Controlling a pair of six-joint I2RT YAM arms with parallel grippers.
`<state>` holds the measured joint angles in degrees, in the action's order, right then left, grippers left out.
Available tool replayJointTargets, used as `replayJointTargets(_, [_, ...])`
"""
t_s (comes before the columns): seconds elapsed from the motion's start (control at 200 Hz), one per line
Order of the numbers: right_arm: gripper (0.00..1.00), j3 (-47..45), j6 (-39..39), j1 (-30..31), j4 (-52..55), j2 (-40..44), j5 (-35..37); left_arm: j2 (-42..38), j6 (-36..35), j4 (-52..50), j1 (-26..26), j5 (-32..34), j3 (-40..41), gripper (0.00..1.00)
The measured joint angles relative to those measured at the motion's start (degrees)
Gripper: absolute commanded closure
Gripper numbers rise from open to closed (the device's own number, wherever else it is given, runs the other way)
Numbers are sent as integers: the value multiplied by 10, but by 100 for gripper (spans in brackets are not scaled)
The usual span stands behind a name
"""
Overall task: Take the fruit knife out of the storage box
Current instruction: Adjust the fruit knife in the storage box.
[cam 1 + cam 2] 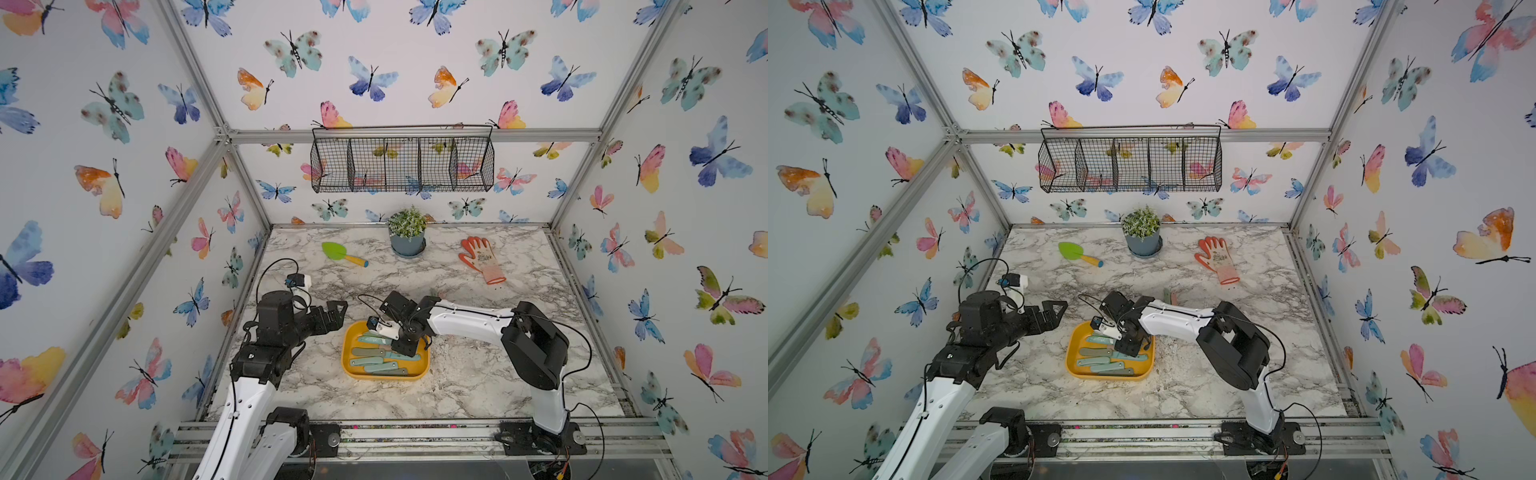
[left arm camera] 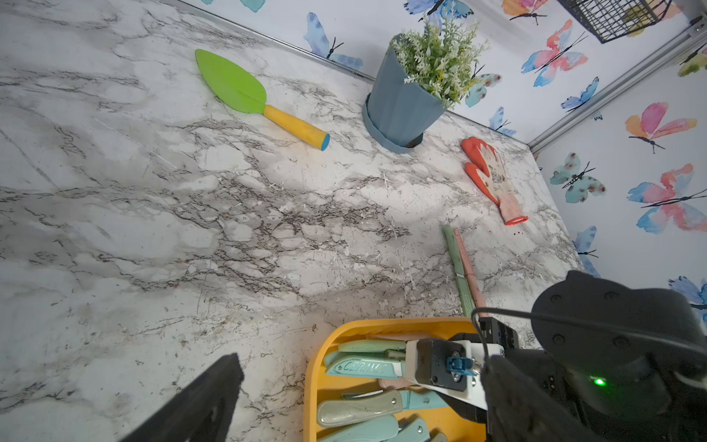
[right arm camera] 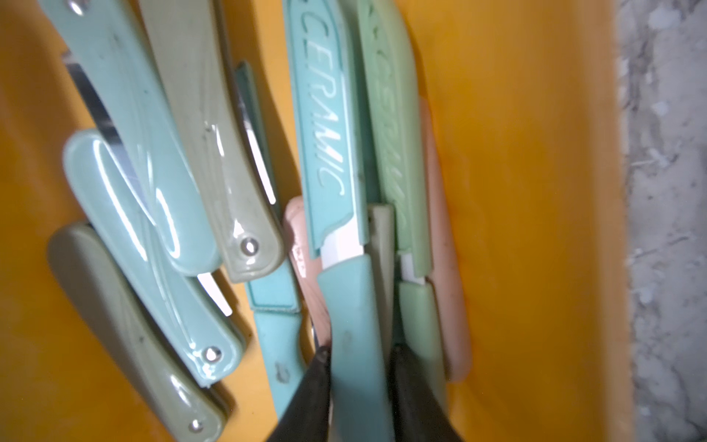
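The left arm rises from the front edge and is folded at the elbow. The left gripper (image 1: pixel 338 312) hangs above the table (image 1: pixel 457 374) and points to the right, near the back left corner of the storage box (image 1: pixel 351 337) without touching it. In the left wrist view its two fingers (image 2: pixel 199 402) stand wide apart, with nothing between them.

Behind it lies one green trowel (image 1: pixel 343 253). The box holds a heap of knives: four folding knives (image 3: pixel 153 248), and beside them several sheathed ones that overlap, so I cannot count them exactly.

One potted plant (image 1: pixel 407 232) stands at the back, under one wire basket (image 1: pixel 401 164).

The right gripper (image 3: pixel 359 350) points down into the box. Its jaws are only narrowly apart, one on each side of the handle of the fruit knife (image 3: pixel 325 153), the teal one with "CERAMIC" on its sheath. I cannot tell if they press it. The knife lies in the box.

Two more knives (image 2: pixel 461 268), green and pink, lie together on the table behind the box. One orange glove (image 1: pixel 482 257) lies further right. The right arm reaches leftward from its front right base, elbow raised.
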<state>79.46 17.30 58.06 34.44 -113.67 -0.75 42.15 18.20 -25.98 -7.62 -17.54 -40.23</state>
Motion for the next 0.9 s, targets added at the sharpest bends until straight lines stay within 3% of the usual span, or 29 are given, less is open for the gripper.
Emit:
replayJointTargets(0.415, [55,0,-2,0,-1,9,6,-3,0,0,0,3,0,2])
replayJointTargets(0.901, [59,0,4,0,-7,24,8,-5,0,0,0,3,0,2])
